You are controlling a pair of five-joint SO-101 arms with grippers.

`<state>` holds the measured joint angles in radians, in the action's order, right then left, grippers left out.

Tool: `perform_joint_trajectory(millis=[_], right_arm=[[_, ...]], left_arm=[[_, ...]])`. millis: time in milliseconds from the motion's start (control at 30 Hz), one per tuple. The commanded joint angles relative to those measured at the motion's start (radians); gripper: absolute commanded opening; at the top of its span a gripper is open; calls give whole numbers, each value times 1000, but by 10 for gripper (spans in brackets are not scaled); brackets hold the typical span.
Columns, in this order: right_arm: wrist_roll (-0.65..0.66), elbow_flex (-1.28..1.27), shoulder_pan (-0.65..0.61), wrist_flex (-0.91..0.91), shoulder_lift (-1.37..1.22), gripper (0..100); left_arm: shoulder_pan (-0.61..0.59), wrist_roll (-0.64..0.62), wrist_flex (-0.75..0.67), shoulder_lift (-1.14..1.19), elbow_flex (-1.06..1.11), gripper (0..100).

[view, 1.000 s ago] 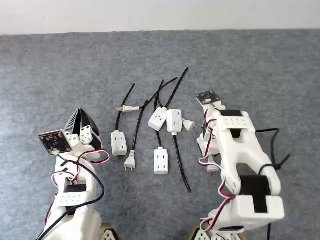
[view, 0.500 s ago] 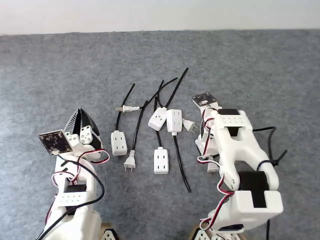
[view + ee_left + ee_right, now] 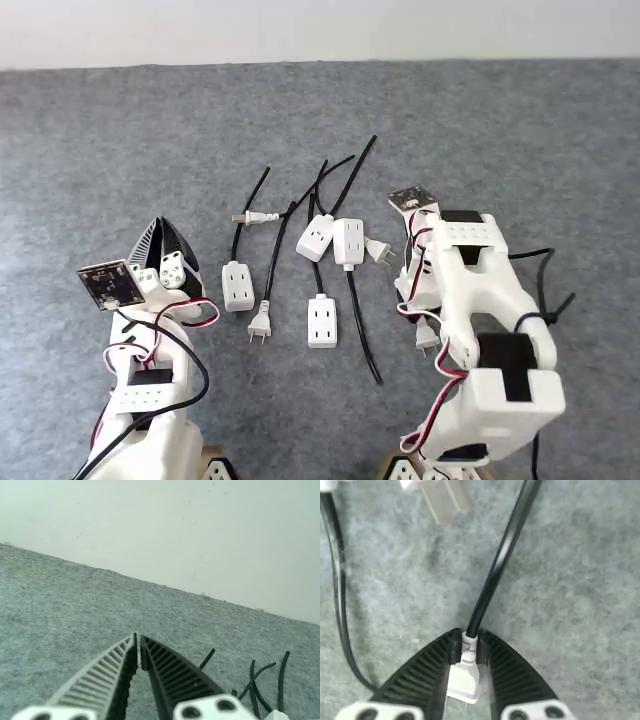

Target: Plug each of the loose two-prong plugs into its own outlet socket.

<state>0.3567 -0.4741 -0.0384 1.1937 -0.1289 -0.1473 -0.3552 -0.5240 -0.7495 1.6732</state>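
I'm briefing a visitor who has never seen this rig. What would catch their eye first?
The tangle of white sockets and plugs on black cords stands out first, in the middle of the grey carpet. Next is the right claw, shut on one white plug. The left claw is shut on nothing, at the carpet's left.

Right arm (image 3: 470,275) swung slightly toward the cords (image 3: 350,180), then eased partway back. The plug (image 3: 463,677) clamped in the right gripper (image 3: 465,632) may have shifted slightly with it.
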Motion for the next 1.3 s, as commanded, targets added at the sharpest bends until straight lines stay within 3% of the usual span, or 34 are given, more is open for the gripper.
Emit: perform_joint_trajectory(millis=[0, 233, 500, 733, 1100, 1267], right_arm=[[6, 43, -73, 67, 122, 8], [2, 43, -262, 217, 328, 8], [-54, 49, -458, 306, 487, 8], [-54, 49, -611, 357, 671, 8], [-46, 270, -754, 509, 719, 8], [-51, 279, -872, 499, 717, 8]], left_arm=[[2, -5, 2, -11, -7, 15], [0, -5, 15, -9, -8, 15], [-2, 32, 586, -9, -257, 15], [8, 68, 591, 18, -260, 15], [49, 68, 592, 493, -556, 15], [101, 68, 594, 548, -613, 15]])
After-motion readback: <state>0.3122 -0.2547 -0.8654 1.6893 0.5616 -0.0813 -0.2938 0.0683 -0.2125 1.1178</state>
